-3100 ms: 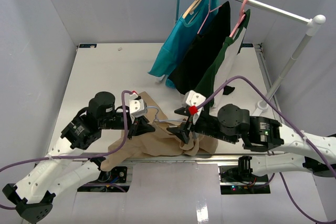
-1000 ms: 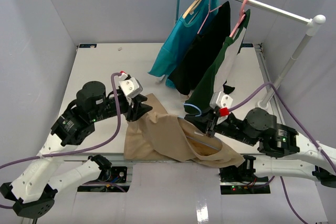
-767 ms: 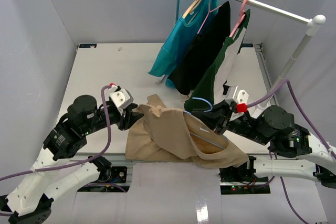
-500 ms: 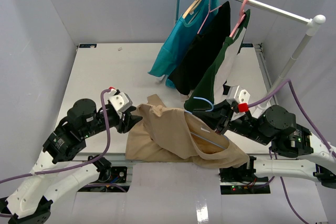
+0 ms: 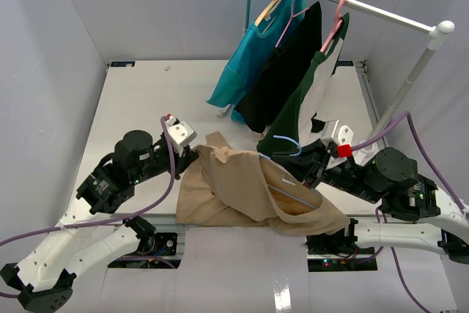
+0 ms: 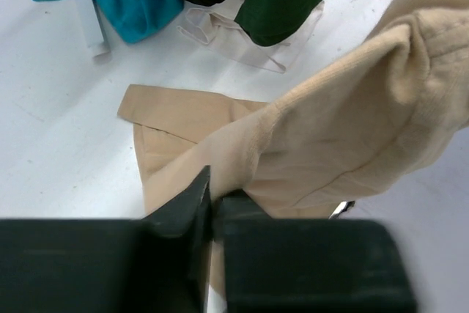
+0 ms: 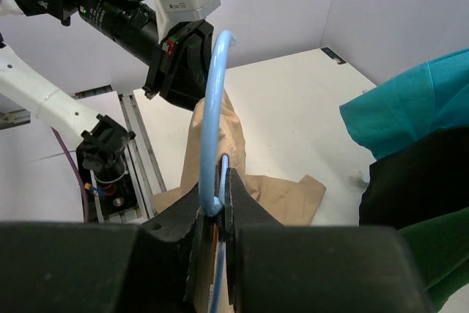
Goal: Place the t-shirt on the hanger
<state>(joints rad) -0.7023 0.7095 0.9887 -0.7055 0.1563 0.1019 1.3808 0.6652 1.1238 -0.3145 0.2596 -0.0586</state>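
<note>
Left gripper (image 6: 211, 203): my jaws now pinched on t-shirt (image 6: 344, 130) fold, spread moments ago. Right gripper (image 7: 215, 214): my jaws clamped on hanger (image 7: 217, 108) wire, hook rising above. T-shirt partly over hanger, trailing on table (image 5: 146, 100) near edge, between both grippers.

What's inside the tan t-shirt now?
The light-blue hanger: its hook sticks out, clamped by the right gripper, and one wire arm shows in the opening. The t-shirt hides the rest.
</note>
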